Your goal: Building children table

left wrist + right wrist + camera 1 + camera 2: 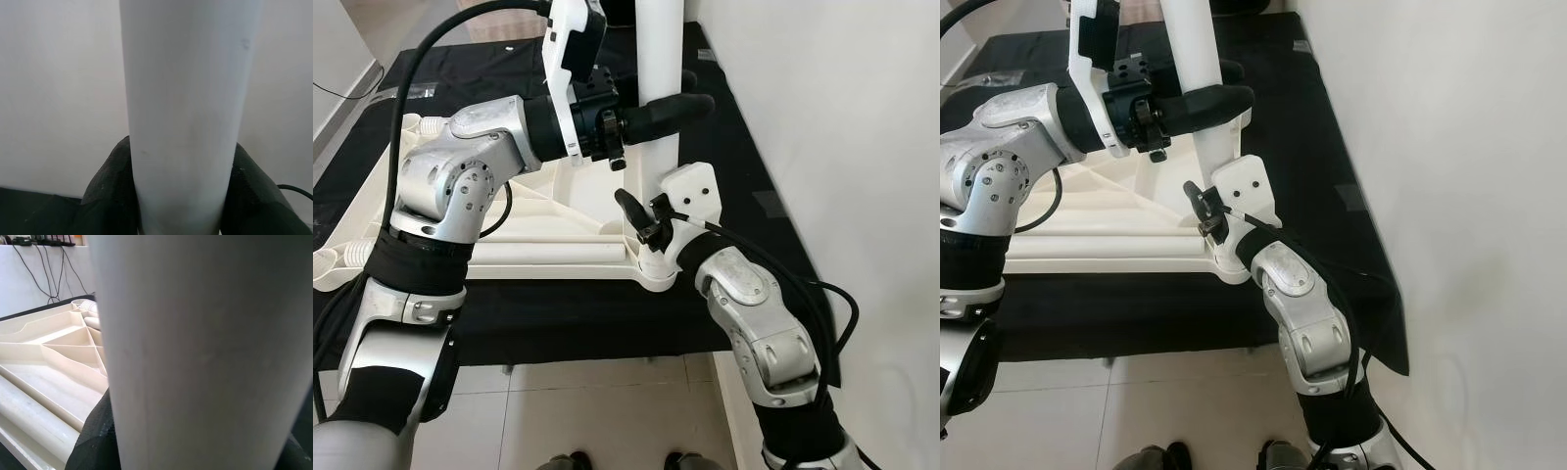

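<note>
table leg (661, 59) upright, left claw (677, 111) clamped round it

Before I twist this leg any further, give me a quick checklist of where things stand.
1. Left gripper clamped around the table leg: ok.
2. Right gripper closed on the leg lower down: ok.
3. Leg standing upright at the corner of the upturned tabletop: ok.
4. Leg fully seated in its socket: cannot tell, the right wrist hides it.
5. Tabletop lying flat on the black mat: ok.
</note>
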